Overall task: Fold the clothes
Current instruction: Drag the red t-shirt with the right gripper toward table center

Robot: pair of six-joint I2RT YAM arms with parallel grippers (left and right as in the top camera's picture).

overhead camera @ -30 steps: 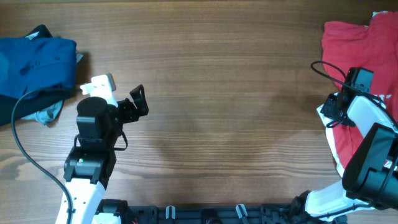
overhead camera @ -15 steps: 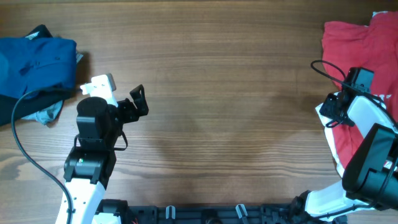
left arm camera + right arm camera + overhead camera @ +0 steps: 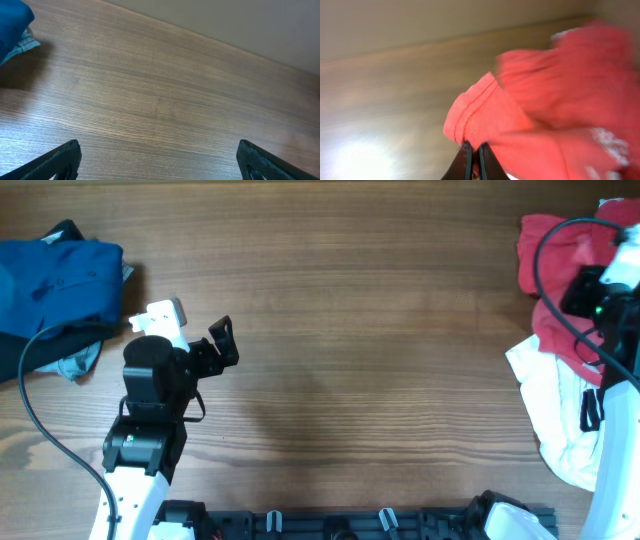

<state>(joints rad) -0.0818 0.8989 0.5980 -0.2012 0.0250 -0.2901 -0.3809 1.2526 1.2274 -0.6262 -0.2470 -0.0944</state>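
Note:
A red garment (image 3: pixel 556 252) lies bunched at the table's far right, over a white garment (image 3: pixel 551 395). My right gripper (image 3: pixel 471 149) is shut on a hemmed edge of the red garment (image 3: pixel 520 110) and holds it off the table; in the overhead view the right arm (image 3: pixel 612 290) sits over the pile and hides the jaws. A blue garment (image 3: pixel 55 285) lies in a heap at the far left, and its corner shows in the left wrist view (image 3: pixel 12 27). My left gripper (image 3: pixel 159 160) is open and empty above bare wood.
The left arm's black cable (image 3: pixel 40 380) loops past the blue heap. A checked cloth corner (image 3: pixel 85 362) sticks out under the blue garment. The table's far edge meets a pale wall (image 3: pixel 240 20).
My right arm has swung up and back over the clothes pile, lifting the red garment's edge with it. More of the white garment is now exposed. The left arm has not moved.

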